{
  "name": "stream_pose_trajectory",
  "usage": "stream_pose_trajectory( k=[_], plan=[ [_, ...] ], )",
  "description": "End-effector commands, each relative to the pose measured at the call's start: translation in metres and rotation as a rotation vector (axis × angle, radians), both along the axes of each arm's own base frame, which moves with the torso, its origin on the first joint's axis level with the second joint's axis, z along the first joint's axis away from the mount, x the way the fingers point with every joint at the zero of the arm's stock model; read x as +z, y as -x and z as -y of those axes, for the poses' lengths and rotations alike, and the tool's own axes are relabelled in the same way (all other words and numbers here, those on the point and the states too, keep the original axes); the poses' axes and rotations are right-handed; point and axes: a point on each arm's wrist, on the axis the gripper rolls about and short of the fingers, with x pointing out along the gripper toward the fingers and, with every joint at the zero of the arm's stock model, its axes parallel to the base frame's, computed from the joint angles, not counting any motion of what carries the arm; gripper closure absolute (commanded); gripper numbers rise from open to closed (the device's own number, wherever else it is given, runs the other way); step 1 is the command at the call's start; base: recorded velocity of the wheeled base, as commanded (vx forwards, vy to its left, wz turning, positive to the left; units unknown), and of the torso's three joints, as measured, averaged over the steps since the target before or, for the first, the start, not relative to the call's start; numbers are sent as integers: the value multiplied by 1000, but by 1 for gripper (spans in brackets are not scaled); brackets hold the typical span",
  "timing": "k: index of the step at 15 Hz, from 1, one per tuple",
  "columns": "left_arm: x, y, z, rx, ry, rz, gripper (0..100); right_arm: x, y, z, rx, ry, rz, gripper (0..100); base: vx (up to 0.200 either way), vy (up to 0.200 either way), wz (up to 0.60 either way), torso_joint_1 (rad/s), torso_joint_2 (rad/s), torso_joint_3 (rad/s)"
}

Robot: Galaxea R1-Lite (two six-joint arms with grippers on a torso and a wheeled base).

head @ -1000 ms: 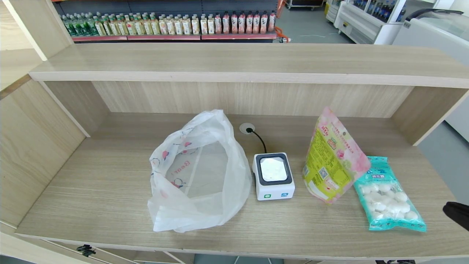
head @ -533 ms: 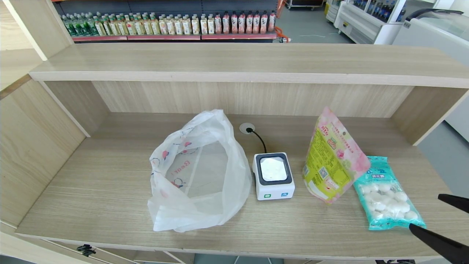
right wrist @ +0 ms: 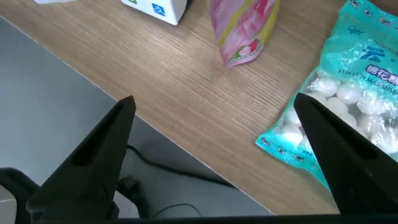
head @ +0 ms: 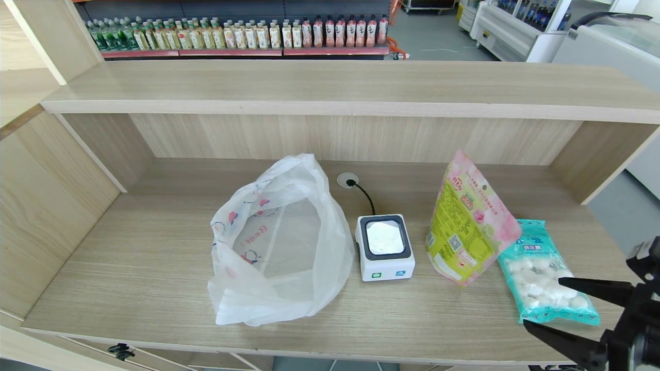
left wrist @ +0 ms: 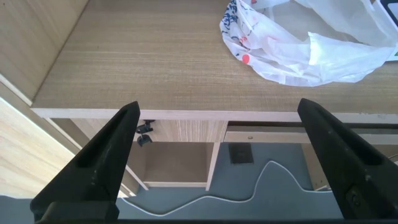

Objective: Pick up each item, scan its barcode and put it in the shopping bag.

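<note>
at 4 o'clock the right gripper (head: 542, 303) is hanging spread wide and empty, just beside the teal packet of white balls (head: 539, 265). the left gripper (left wrist: 217, 111) is gaping empty too. the pink pouch (head: 466, 221) is standing at 3 o'clock of the scanner (head: 384, 247). the shopping bag (head: 278, 242) at its 9 is looking empty, so both items are still waiting.

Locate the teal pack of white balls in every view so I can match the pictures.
Head view: teal pack lies at the right end of the counter, beside the pink pouch, by the open right tool.
Right wrist view: teal pack beside the pink pouch, past the tool.
Left wrist view: faces the shopping bag instead.
Shared landmark: the counter's front edge.
</note>
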Motion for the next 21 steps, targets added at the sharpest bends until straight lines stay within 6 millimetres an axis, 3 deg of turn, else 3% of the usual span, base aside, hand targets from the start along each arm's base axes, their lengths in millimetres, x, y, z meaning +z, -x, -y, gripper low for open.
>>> stream_pose_trajectory(
  k=[1,21],
  plan=[
    [0,0,0,0,0,0,0,-15,-20,-3,12,14,-79,0,0,0,0,0,0,0],
    [0,0,0,0,0,0,0,-55,-109,-12,29,-7,65,0,0,0,0,0,0,0]
  ],
)
